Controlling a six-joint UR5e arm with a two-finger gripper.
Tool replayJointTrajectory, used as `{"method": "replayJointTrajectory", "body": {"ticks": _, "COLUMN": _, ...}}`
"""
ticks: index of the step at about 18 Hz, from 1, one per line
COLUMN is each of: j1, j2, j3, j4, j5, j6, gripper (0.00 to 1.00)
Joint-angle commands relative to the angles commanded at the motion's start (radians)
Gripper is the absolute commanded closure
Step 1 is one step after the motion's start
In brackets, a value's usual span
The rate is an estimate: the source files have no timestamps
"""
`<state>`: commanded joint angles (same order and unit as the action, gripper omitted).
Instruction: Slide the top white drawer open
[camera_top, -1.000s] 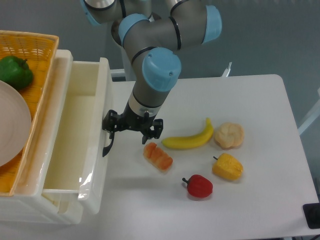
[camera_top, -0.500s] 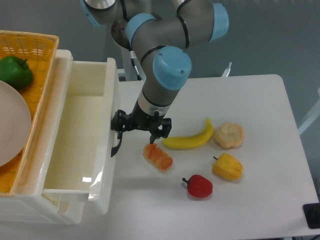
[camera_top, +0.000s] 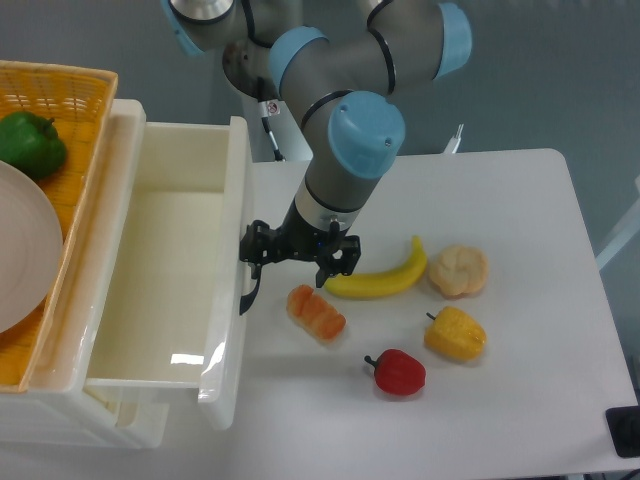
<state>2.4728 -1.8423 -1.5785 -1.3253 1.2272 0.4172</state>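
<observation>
Cream-white and glossy, the top white drawer (camera_top: 165, 270), a wide deep rectangular plastic tub, stands pulled well out of the white cabinet (camera_top: 125, 425) at the left of the white table (camera_top: 500, 400); its long axis runs up and down the view, and its front panel faces right, toward the table's middle. One curved black handle (camera_top: 247, 290) sits on that front. The two-finger black gripper (camera_top: 297, 262) of the grey and blue robot arm (camera_top: 345, 150) hangs just beside the drawer front, its fingers spread fully apart; the left finger is at or against the handle, but whether it truly grips it I cannot tell. On top of the cabinet rests one yellow wicker basket (camera_top: 75, 90) holding one green pepper (camera_top: 30, 142) and one white plate (camera_top: 25, 260). Five food pieces lie on the table right of the drawer: one orange-striped sushi-like piece (camera_top: 316, 313) just below the gripper, one yellow banana (camera_top: 382, 277), one pale bread roll (camera_top: 459, 270), one yellow pepper (camera_top: 455, 334) and one red pepper (camera_top: 397, 372).
</observation>
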Motion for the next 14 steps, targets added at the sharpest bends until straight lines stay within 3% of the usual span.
{"method": "replayJointTrajectory", "body": {"ticks": 14, "j1": 0.011, "j2": -0.005, "j3": 0.000, "j4": -0.005, "j5": -0.021, "j6": -0.003, "gripper": 0.00}}
